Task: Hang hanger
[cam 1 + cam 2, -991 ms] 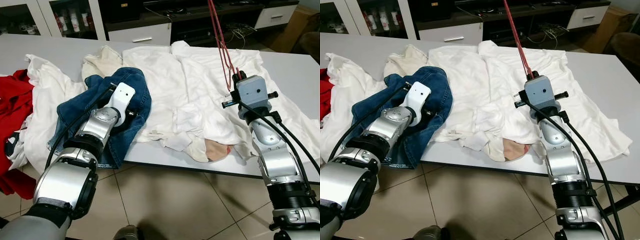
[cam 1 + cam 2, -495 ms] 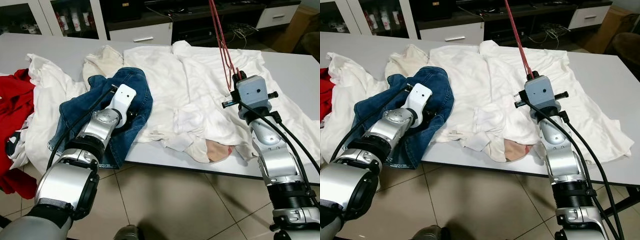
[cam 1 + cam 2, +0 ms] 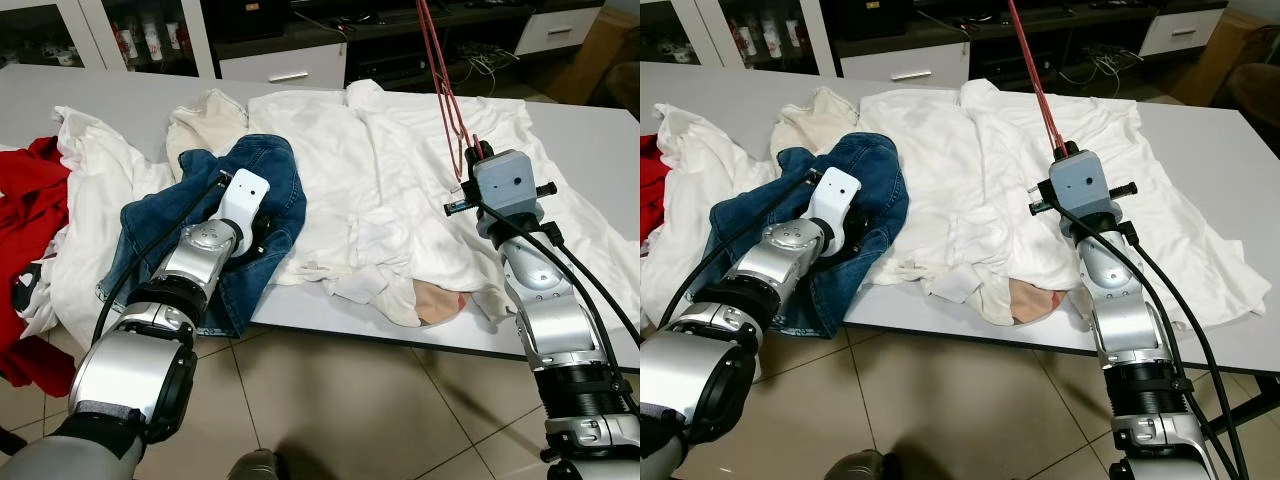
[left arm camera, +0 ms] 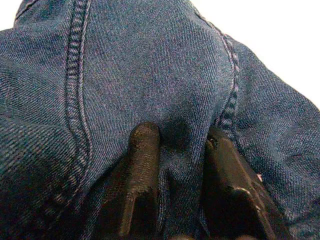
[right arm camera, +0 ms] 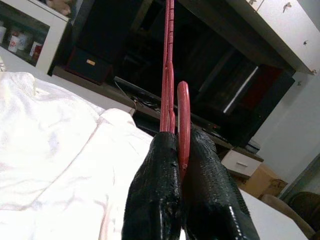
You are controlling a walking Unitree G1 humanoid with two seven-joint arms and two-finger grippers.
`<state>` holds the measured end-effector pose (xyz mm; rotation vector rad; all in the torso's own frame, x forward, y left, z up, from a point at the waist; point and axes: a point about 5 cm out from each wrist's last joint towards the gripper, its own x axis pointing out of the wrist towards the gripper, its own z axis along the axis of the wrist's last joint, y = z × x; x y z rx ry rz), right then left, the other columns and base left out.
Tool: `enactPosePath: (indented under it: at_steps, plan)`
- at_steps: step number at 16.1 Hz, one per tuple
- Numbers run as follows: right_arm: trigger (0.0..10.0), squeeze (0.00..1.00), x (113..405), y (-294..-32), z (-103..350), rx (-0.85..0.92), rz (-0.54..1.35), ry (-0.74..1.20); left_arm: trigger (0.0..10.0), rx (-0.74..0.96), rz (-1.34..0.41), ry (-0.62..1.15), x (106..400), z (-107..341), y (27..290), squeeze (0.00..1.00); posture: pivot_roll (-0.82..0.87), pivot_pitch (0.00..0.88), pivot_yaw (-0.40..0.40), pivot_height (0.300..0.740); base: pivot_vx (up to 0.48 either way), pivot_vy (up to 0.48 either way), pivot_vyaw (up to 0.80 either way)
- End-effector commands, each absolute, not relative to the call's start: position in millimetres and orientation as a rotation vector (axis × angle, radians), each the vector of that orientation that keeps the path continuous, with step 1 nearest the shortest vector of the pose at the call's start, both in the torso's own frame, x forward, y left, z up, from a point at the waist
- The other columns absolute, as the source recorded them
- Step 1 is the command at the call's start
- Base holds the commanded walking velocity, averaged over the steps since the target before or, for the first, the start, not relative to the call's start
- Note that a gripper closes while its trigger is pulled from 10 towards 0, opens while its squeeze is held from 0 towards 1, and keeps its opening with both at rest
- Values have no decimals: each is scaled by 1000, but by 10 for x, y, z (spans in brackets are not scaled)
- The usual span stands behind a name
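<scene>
A red hanger (image 3: pixel 446 95) stands up from my right gripper (image 5: pixel 176 150), which is shut on it above the white clothes (image 3: pixel 390 170) on the grey table (image 3: pixel 585 150). The hanger's top runs out of the head views. My left gripper (image 4: pixel 182 145) presses into a pair of blue jeans (image 3: pixel 235 215) at the table's front left; its black fingers (image 4: pixel 142 165) pinch a fold of denim between them.
Red clothing (image 3: pixel 25 215) and more white cloth (image 3: pixel 90 190) lie at the left end of the table. Cabinets and a dark TV unit (image 3: pixel 300 40) stand behind it. Tiled floor (image 3: pixel 340 410) lies in front of the table edge.
The jeans have bunched up slightly higher around my left gripper. The right arm and the hanger have stayed in place.
</scene>
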<state>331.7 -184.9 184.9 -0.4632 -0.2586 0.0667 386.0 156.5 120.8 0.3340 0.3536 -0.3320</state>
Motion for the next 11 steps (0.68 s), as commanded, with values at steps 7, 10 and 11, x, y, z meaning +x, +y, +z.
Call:
enactPosePath:
  at_steps: [7, 10, 11]
  plan:
    - [10000, 0, 3296, -1862, 1846, -453, 56, -253, 0, 130, -405, 161, 3839, 1317, 1396, 0, 101, 14, 46, 740, 0, 0, 0]
    - [10000, 0, 3294, -1856, 1842, -450, 56, -253, 0, 90, -423, 30, 3859, 1491, 1371, 0, 102, 16, 49, 740, 0, 0, 0]
    - [10000, 0, 3292, -1856, 1838, -449, 55, -252, 0, 77, -422, -11, 3864, 1548, 1368, 0, 102, 17, 49, 740, 0, 0, 0]
